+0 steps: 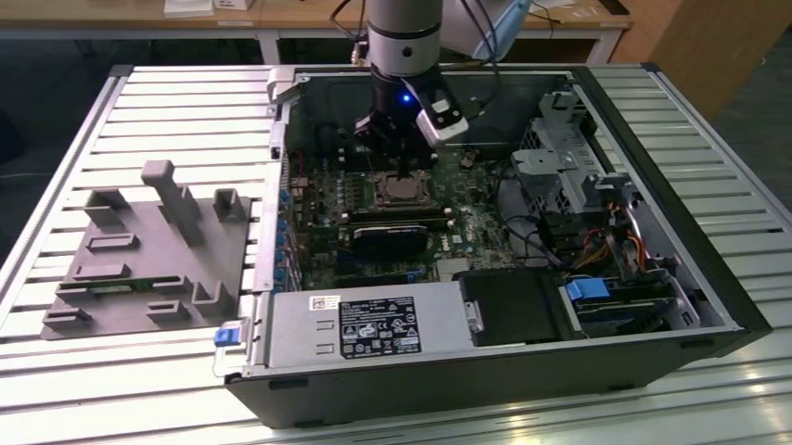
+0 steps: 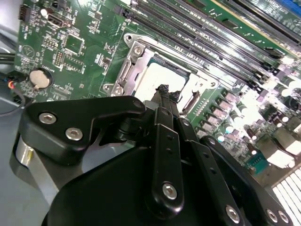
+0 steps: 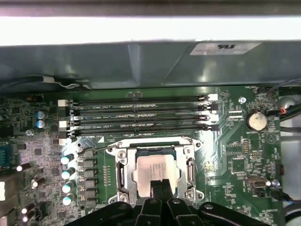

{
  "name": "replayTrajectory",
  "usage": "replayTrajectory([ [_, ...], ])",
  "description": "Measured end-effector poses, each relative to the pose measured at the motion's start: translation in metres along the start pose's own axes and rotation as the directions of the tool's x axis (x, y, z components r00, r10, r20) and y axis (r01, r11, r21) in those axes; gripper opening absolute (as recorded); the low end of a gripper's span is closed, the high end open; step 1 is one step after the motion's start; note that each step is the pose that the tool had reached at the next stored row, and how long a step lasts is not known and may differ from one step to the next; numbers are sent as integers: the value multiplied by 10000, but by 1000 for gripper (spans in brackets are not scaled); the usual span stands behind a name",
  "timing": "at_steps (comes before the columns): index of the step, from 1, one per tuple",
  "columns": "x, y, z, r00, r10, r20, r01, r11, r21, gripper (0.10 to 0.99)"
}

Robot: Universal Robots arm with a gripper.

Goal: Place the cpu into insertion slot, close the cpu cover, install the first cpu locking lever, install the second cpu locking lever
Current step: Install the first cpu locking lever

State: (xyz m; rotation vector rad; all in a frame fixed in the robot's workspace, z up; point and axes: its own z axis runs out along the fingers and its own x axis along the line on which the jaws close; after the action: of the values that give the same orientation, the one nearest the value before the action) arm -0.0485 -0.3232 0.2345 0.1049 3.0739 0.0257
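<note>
Now, cpu (image 3: pixel 157 170): lies flat in the insertion slot (image 3: pixel 155 150) on the green motherboard (image 3: pixel 235 155), pale face up, in both wrist views.
cpu cover (image 3: pixel 123 172): the silvery frame looks lowered around the chip, window over its face; whether it sits fully flat, cannot tell.
gripper (image 3: pixel 160 184): fingers together, nothing between them; tips just over the cpu's near edge, close to the cover, contact uncertain.
arm: in the exterior view, upright over the socket inside the open computer case (image 1: pixel 730 306).
lever (image 3: pixel 94 149): thin wire arm at a socket corner; latched or free, cannot tell.
step in hand: judged to be cover closing; chip placement done, levers not evidently set.
calls for: light downward pressure on frame metal, not the chip face; tips kept clear of the nearby memory slots (image 3: pixel 141 113).
</note>
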Motion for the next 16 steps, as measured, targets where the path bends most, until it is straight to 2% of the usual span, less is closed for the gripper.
replayTrajectory([
  [13, -20, 6, -306, 10000, 0, 2, 0, 10000, 0, 102],
  [16, -22, 7, -326, 10000, -1, 3, 1, 10000, -1, 102],
])
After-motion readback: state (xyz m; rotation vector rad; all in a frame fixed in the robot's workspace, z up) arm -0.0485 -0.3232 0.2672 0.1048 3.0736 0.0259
